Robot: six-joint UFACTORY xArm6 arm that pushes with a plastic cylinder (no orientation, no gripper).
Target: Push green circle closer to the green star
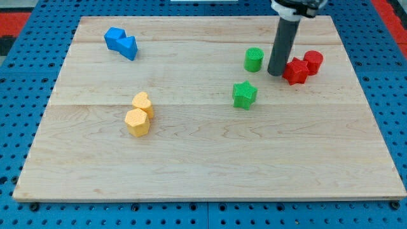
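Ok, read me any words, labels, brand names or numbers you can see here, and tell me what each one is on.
None: no readable text anywhere.
The wooden board is bare wood grain.
The green circle, green star, and the blue, yellow and red blocks carry no markings.
My tip and its dark rod show no label.

green circle | green star | red blocks | blue blocks | yellow blocks | pale wood board

- Two green blocks: green circle, green star
- Two red blocks
- Two blue blocks
- Two yellow blocks
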